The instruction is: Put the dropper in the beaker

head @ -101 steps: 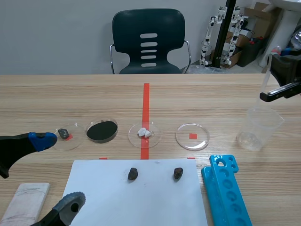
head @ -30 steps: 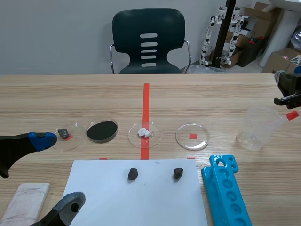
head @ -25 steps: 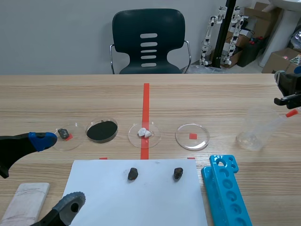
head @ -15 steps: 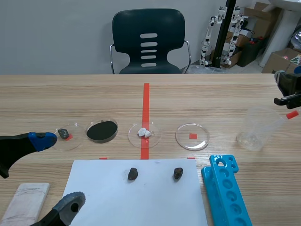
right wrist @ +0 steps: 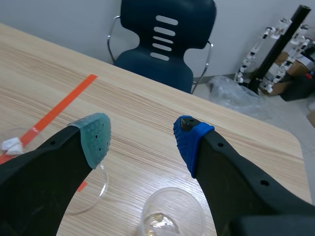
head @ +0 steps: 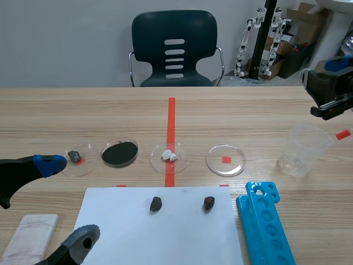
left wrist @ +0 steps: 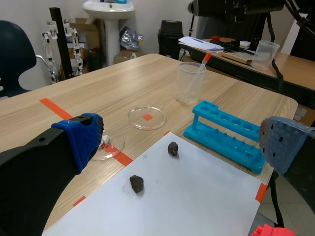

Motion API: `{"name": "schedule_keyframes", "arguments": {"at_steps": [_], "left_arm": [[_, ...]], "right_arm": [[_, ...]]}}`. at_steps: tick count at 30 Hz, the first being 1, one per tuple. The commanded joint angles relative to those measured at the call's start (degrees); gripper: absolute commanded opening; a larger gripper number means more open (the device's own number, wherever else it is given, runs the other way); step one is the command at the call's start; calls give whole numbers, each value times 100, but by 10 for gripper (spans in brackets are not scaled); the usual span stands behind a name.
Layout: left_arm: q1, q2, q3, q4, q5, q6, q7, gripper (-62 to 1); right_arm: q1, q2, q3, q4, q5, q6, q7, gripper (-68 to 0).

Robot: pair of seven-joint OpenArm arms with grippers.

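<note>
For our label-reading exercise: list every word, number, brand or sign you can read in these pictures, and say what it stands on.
No text can be read in any view.
Blue test tube rack: faint marks at its far end, too small to read.
Cardboard boxes behind the table: any print is too blurred to read.
Beaker: no scale or lettering can be made out.

Bench clutter: dishes, paper, rocks, rack, block, chair.
Ahead of the left gripper (head: 69, 200) runs a row of four: chip dish (head: 77, 158), black-powder dish (head: 119, 154), white-bits dish (head: 169, 157), clear dish (head: 225, 160). Paper sheet (head: 160, 237) just beside that gripper carries first rock (head: 156, 203) and second rock (head: 208, 203). Blue tube rack (head: 267, 226) lies beyond the paper, pale block (head: 30, 237) close by the gripper, dark chair (head: 174, 49) far ahead.
</note>
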Motion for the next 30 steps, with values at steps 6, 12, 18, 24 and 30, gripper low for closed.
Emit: {"name": "schedule_keyframes", "arguments": {"at_steps": [6, 12, 18, 24, 30], "left_arm": [[13, 28, -15, 68, -39, -15, -85, 14], [13, 28, -15, 68, -39, -15, -85, 14], [13, 28, -15, 68, -39, -15, -85, 14], [13, 28, -15, 68, -39, -15, -85, 14], [13, 28, -15, 68, -39, -15, -85, 14]], "right_arm": [[-787, 85, 358, 951, 44, 0, 13, -325], [-1690, 83, 649, 1672, 44, 2, 37, -325], [-2356, 83, 907, 2253, 44, 7, 50, -325], [-2761, 50, 933, 2496, 44, 66, 111, -325], [-2785, 52, 933, 2496, 44, 68, 166, -325]]}}
